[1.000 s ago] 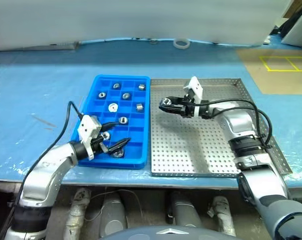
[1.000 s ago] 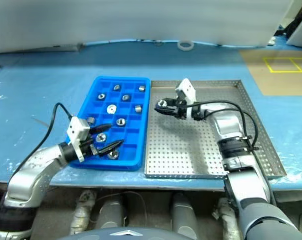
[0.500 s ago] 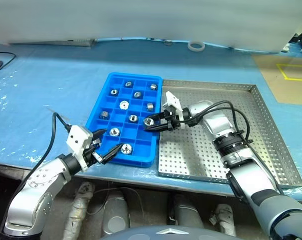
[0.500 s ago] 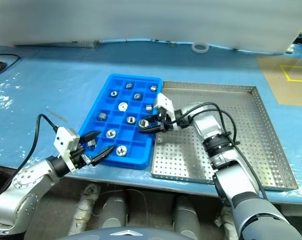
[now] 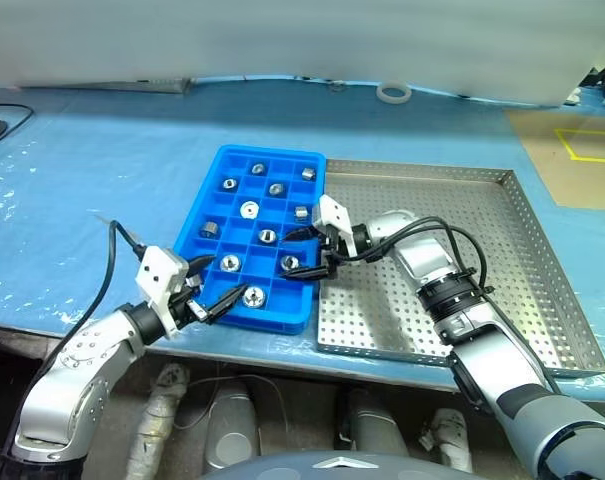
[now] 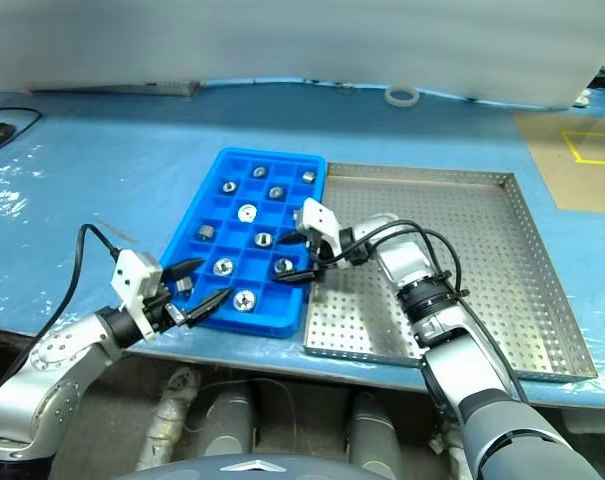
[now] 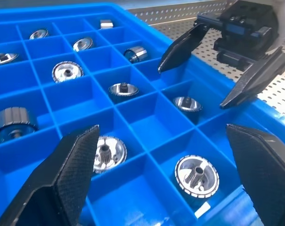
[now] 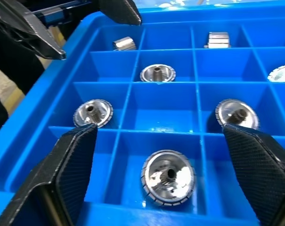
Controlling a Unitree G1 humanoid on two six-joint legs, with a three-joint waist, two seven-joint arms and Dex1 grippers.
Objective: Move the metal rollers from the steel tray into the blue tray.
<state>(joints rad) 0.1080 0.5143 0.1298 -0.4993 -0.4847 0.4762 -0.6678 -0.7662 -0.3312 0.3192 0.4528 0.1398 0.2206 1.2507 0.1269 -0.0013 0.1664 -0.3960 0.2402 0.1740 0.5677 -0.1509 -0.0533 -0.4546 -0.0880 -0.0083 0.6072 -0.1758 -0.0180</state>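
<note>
Right wrist view shows the right gripper [image 8: 168,181] with fingers spread wide, a metal roller [image 8: 168,177] lying free in a blue tray [image 5: 214,195] compartment directly between them. Beside it the steel tray [image 5: 502,260] holds no rollers. Opposite, the left gripper [image 5: 214,290] hovers spread apart over the tray's near corner.

R gripper opens, roller dropped into blue tray

R gripper [image 5: 313,252] went from over the steel tray [image 5: 502,300] across to the blue tray [image 5: 214,180] right edge. It was pinched on a roller half a sec ago; now jaws spread wide, w/ that roller [image 5: 290,263] lying in a right-column compartment between the tips, apart from both. Head cam shifted too since a sec ago, so whole view moved. L gripper [image 5: 220,285] unchanged at near edge of blue tray.
</note>
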